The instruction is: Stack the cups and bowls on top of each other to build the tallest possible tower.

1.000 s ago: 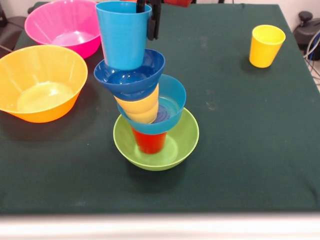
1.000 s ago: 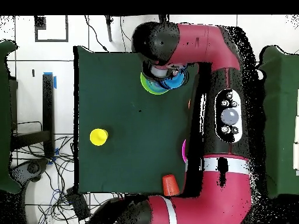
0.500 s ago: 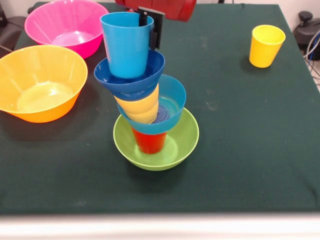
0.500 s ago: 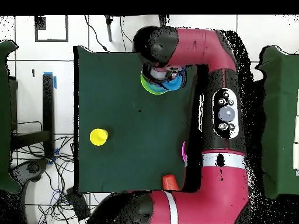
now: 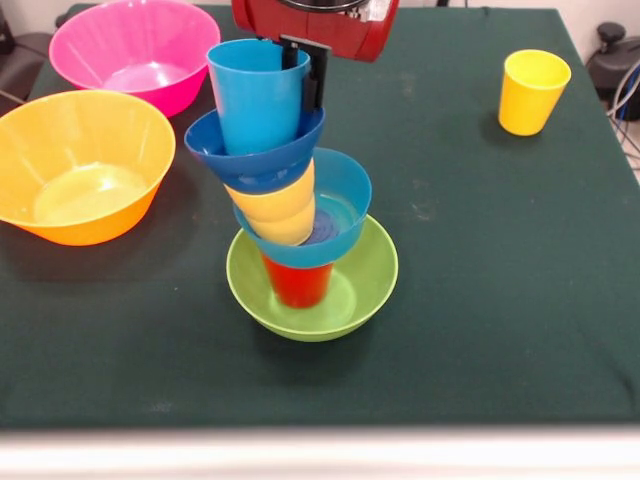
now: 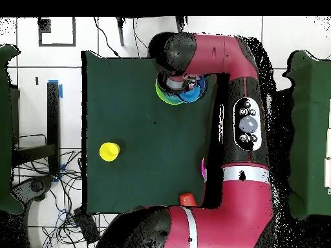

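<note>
Black two-fingered gripper (image 5: 303, 72) closed over the rim of the glossy light blue plastic cup (image 5: 257, 95), atop the leaning multicolour tower (image 5: 295, 215) at mid-table, seated in the dark blue bowl (image 5: 255, 152).

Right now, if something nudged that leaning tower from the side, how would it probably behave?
The tower would probably topple: its upper pieces sit off-centre over the green bowl. The glossy plastic looks slick, so the light blue cup on top might slide in the dark blue bowl. The pieces look light and rigid, likely scattering rather than breaking.
</note>
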You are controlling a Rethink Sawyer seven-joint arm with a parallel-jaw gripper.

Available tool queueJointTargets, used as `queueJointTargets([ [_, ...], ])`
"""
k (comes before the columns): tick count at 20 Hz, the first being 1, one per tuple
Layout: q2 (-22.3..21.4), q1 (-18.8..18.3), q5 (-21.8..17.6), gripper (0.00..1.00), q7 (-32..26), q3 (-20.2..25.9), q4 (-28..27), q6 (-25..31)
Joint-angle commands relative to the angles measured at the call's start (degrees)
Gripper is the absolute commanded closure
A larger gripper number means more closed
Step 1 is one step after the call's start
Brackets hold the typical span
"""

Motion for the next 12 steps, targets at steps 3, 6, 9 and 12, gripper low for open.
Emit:
queueJointTargets([
  [3, 1.01, 1.25, -3.38, 0.00, -12.79, 2.93, 2.73, -0.49],
  [6, 0.76, 1.30, -3.28, 0.00, -12.44, 2.78, 3.22, -0.54],
  [9, 1.04, 1.40, -3.43, 0.00, -12.46, 2.73, 2.61, -0.15],
  [12, 1.28, 1.52, -3.57, 0.00, -12.53, 2.72, 2.02, 0.21],
])
